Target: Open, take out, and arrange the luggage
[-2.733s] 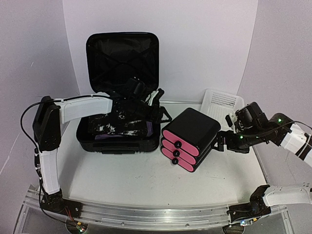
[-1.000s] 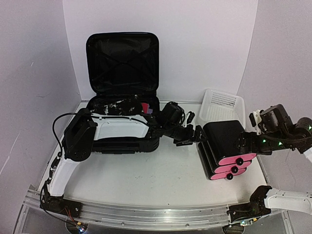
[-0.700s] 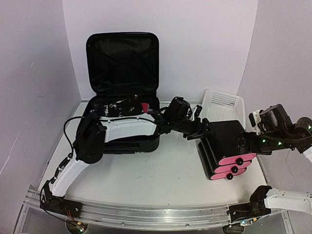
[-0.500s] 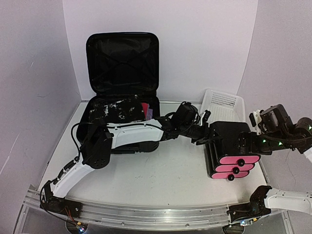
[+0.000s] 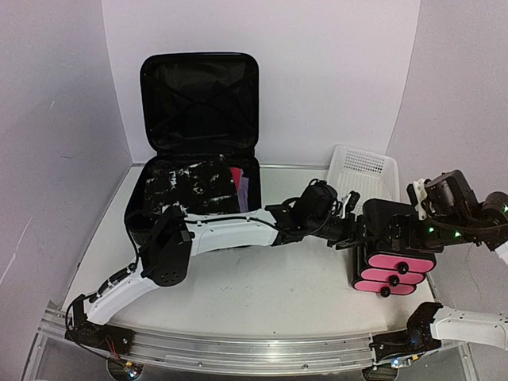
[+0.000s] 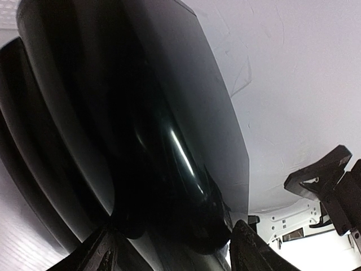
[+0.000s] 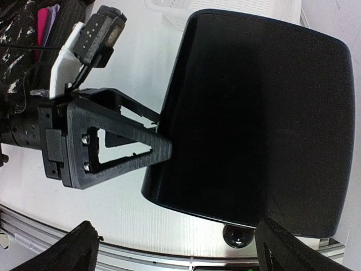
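One suitcase [image 5: 198, 159] is standing open at the back left of the table [image 5: 238, 294], its lid upright and clothes [image 5: 190, 184] lying inside. To its right, a black drawer box [image 5: 394, 238] is sitting before a white basket [image 5: 363, 171]. The left gripper [image 5: 349, 230] is pressing against the box's left side, jaws partly open; whether it is gripping cannot be told. The right gripper [image 7: 175, 248] is spreading wide over the box.

Glossy blk plastic drawer box [image 5: 393, 230], fabric-lined luggage [image 5: 198, 95], white mesh plastic basket [image 5: 363, 168]
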`<move>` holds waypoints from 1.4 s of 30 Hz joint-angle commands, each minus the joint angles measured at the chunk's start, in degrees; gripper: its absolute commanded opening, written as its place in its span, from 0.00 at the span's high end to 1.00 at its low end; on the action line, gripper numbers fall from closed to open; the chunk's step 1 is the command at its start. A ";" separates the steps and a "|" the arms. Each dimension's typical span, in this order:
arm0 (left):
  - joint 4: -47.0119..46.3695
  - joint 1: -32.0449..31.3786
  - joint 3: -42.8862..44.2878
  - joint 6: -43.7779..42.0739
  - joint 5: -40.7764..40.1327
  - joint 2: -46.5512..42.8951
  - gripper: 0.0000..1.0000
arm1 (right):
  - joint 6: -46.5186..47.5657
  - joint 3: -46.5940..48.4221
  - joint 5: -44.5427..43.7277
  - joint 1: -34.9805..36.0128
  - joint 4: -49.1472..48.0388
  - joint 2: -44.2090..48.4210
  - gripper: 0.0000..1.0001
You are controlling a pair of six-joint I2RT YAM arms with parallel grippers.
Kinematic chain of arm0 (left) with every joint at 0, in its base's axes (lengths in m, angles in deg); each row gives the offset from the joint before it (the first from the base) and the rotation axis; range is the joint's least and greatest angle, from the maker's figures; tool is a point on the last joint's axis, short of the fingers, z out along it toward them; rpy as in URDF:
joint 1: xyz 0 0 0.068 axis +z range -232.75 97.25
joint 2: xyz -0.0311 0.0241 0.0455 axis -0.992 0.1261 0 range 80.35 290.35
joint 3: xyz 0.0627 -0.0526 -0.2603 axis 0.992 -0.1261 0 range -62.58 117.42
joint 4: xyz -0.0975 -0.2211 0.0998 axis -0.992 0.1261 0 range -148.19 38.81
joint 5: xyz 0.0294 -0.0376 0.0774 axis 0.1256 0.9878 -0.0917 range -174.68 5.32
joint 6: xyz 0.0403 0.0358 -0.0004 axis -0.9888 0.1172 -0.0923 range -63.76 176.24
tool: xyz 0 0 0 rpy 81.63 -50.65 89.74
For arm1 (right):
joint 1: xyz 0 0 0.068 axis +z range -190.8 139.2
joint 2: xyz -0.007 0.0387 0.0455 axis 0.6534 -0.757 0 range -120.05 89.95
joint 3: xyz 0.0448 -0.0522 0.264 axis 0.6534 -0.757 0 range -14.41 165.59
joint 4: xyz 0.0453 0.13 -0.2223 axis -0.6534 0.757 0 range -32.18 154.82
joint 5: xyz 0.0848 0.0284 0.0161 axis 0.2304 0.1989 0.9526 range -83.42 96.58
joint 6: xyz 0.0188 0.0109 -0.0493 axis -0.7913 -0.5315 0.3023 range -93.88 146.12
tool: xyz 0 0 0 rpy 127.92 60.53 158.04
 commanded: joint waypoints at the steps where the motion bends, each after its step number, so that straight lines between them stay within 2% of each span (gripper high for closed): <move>1: -3.79 -3.05 4.03 -0.16 0.90 1.41 0.33 | -0.67 0.39 -0.02 0.32 -1.32 0.21 0.02; 7: -4.50 -3.68 1.83 -2.05 1.78 -0.44 0.33 | -0.63 0.50 -0.19 0.31 -1.44 0.04 0.02; 12: -4.46 -2.02 -16.56 -12.45 -0.81 -15.09 0.25 | 1.67 1.22 -0.63 0.35 -1.40 -1.22 0.02; 17: -4.40 1.71 -37.96 -23.54 -4.75 -34.73 0.19 | 8.37 4.58 -0.48 0.31 -2.04 -5.48 0.02; 22: -4.12 7.75 -57.55 -29.06 -6.34 -53.55 0.14 | 17.26 13.95 0.88 0.33 -2.94 -17.68 0.02; 27: -1.42 13.61 -73.80 -32.22 -10.59 -71.50 0.06 | 24.31 26.49 -1.29 0.31 -2.68 -35.82 0.02; 31: 7.56 15.09 -78.76 -34.67 -17.78 -81.13 0.01 | 31.37 36.20 -10.87 0.38 -2.47 -49.67 0.02; 36: 21.29 15.41 -77.87 -37.85 -28.42 -86.60 0.01 | 40.90 47.93 -20.08 -1.94 -1.56 -65.82 0.02; 42: 25.11 15.58 -77.92 -38.83 -32.76 -87.73 0.00 | 43.78 61.06 -18.63 -9.22 4.24 -79.97 0.09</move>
